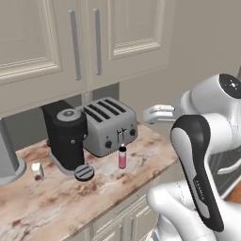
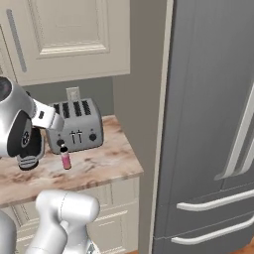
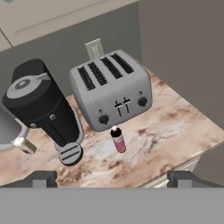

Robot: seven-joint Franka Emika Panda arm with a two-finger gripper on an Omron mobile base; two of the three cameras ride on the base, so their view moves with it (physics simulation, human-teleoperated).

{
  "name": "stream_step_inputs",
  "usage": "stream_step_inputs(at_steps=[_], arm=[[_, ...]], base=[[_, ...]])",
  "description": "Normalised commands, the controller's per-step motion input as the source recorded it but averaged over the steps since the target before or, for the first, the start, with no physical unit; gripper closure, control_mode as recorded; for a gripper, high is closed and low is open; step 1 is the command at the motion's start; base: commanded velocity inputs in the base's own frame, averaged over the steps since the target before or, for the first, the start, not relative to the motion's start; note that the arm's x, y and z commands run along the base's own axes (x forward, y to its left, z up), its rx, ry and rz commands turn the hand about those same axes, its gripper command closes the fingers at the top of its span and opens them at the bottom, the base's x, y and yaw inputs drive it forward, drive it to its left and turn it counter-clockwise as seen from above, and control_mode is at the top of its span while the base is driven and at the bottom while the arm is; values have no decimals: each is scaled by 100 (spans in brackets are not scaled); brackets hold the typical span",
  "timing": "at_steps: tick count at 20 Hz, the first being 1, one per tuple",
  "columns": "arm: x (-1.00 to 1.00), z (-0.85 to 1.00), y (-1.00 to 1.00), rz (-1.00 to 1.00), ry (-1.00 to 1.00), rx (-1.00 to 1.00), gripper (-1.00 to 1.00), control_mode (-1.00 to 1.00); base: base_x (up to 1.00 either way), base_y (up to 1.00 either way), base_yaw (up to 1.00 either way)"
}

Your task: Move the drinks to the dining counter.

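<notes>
One of the drinks, a small pink bottle (image 1: pixel 122 158) (image 2: pixel 65 159) (image 3: pixel 118 141) with a dark cap, stands upright on the marbled counter (image 1: pixel 70 197) just in front of the silver toaster (image 1: pixel 111 125) (image 3: pixel 111 89). My gripper (image 1: pixel 149 114) (image 3: pixel 112 178) hovers open above and to the right of the toaster, well clear of the bottle, with nothing between its fingers. In the hand view the bottle sits near the middle, between the two widely spread fingertips (image 3: pixel 43 178). The dining counter is out of view.
A black coffee machine (image 1: pixel 66 134) stands left of the toaster, with a small whitish container (image 1: pixel 37 171) further left. Upper cabinets (image 1: pixel 70 42) hang over the counter. A wall and a tall grey fridge (image 2: pixel 208 124) close off the counter's right end.
</notes>
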Motion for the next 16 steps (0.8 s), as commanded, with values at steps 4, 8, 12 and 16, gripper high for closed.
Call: stream_step_inputs(at_steps=[4, 8, 12, 16], arm=[[0, 0, 0, 0, 0, 0, -100, 100], [0, 0, 0, 0, 0, 0, -100, 100], [0, -6, 0, 0, 1, 0, -100, -100], [-24, -12, 0, 0, 2, 0, -100, -100]], base=[[20, -4, 11], [9, 0, 5], [0, 0, 0], [0, 0, 0]])
